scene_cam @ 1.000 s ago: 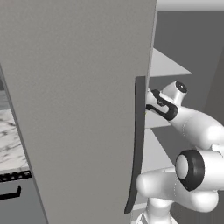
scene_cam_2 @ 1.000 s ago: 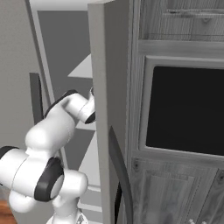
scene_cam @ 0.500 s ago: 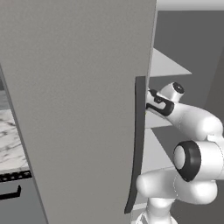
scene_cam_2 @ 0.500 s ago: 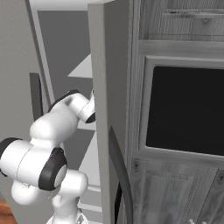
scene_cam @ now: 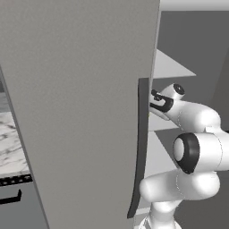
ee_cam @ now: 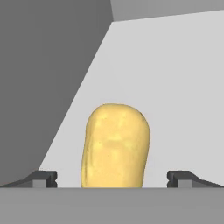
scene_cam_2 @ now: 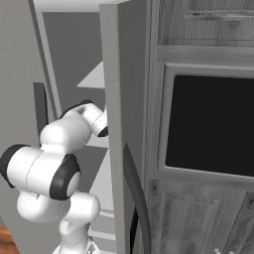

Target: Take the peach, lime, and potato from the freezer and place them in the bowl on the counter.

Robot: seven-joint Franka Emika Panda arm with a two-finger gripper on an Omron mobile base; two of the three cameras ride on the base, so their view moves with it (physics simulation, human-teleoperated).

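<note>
Wide-open jaws frame our gripper (ee_cam: 112, 177) as it faces the potato (ee_cam: 115, 146), a pale yellow lump lying on a white shelf (ee_cam: 183, 87) inside the freezer (scene_cam: 80, 112); the two dark fingertips (ee_cam: 43, 177) stand on either side of it and appear clear of its skin, so nothing is held. From the base cameras we see our white arm (scene_cam: 192, 120) reaching past the edge of the open grey door and its dark handle (scene_cam: 139, 147) into the shelved compartment, with a strip of marble counter (scene_cam: 13, 147) at the far left and a dark oven window (scene_cam_2: 208, 124) to the right. We judge the step in hand to be the pickup of the potato, with the approach nearly complete. The next move, in our reading, calls for a short advance so the fingertips straddle the potato's middle, then a firm close before we back out past the door. We cannot see the peach, lime or bowl.
</note>
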